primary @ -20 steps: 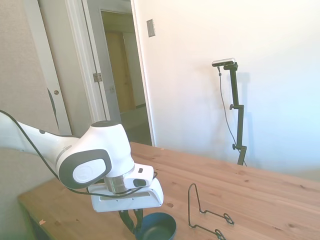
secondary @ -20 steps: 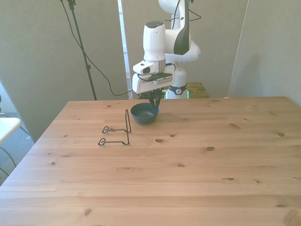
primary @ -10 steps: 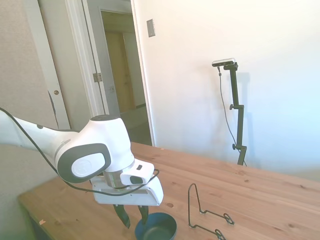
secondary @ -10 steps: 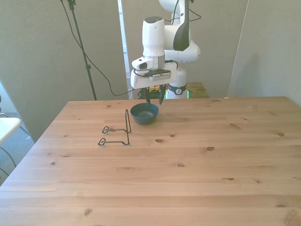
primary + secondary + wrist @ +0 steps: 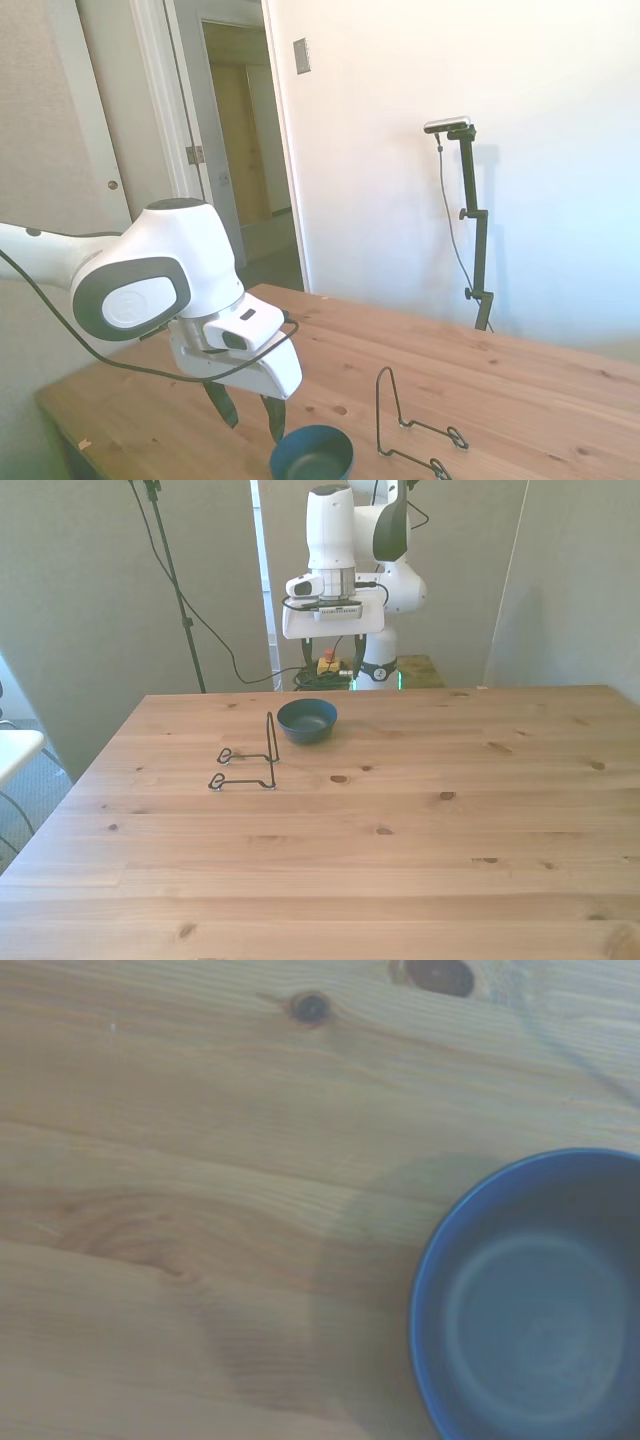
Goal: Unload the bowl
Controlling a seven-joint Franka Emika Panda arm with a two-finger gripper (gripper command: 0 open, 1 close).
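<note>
Since a second ago the gripper (image 5: 248,420) has let go of the bowl (image 5: 311,453) and lifted clear; the bowl sits where it was then, upright on the table (image 5: 540,400).

Side view: arm comes in from the left. Gripper hangs above the table, its two dark fingers (image 5: 273,417) spread apart with nothing between them. Bowl rests on the wood just right of the fingertips and lower, not touched by them. Dark blue outside, rim level. The wire stand (image 5: 410,425) stands just right of the bowl, apart from it, its tall upright loop on the bowl's side and its feet running away to the right. Open doorway (image 5: 245,150) behind, far left.

Front view: gripper (image 5: 333,658) is raised behind and above the bowl (image 5: 307,720), fingers spread, holding nothing. Bowl sits near the table's (image 5: 400,860) far edge, toward the front view's left of centre. Wire stand (image 5: 250,760) is on the front view's left of the bowl, close beside; whether wire and bowl touch is hard to tell here, though a gap seems to show.

Wrist view: soft focus. Bowl (image 5: 535,1305) partly in frame, blue rim, paler teal-blue inside, nothing in it. Bare planks of the table (image 5: 180,1190) with dark knots.
</note>
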